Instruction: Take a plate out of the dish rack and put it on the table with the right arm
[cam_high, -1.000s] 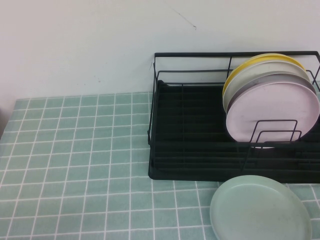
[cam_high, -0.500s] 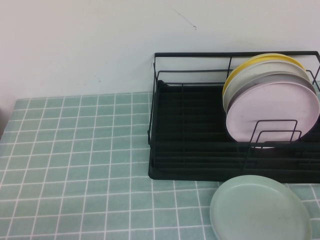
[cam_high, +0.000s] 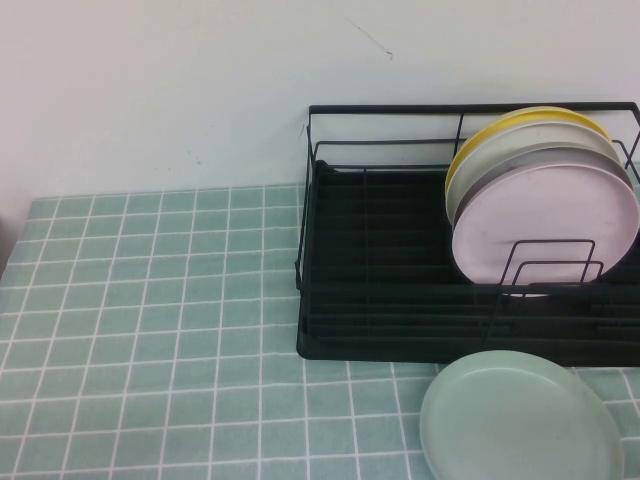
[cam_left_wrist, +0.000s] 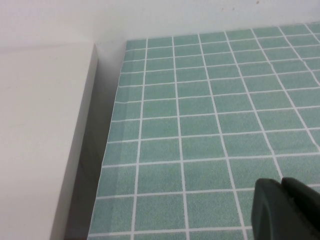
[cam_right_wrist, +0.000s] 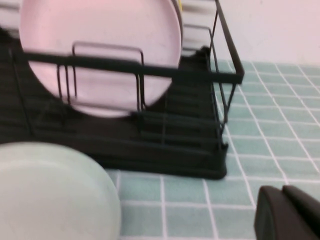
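The plate (cam_high: 545, 225), round, matte and pale pink with a shallow raised rim, stands nearly upright at the right end of the dish rack (cam_high: 400, 300), its lower edge behind the upright wire dividers at the rack's front. Behind it lean a grey plate, a white plate (cam_high: 540, 150) and, farthest back, a yellow plate (cam_high: 500, 125), the four overlapping like a fanned stack. The rack is black wire, rectangular, over a ribbed black tray base, and sits at the back right of the table (cam_high: 150, 300), against the plain white wall (cam_high: 200, 80). The table is covered in small pale green square tiles with white grid lines. A pale green plate (cam_high: 520, 415), smooth and round, lies flat on the tiles just in front of the rack's right half. The right gripper (cam_right_wrist: 290, 215) shows only as a dark, rounded black tip low over the tiles, near the rack's front corner and well apart from the pink plate; its fingers are together. The left gripper (cam_left_wrist: 287, 210) is likewise a black tip over bare tiles near the table's left edge, beside a pale flat surface (cam_left_wrist: 40, 140), its fingers together.
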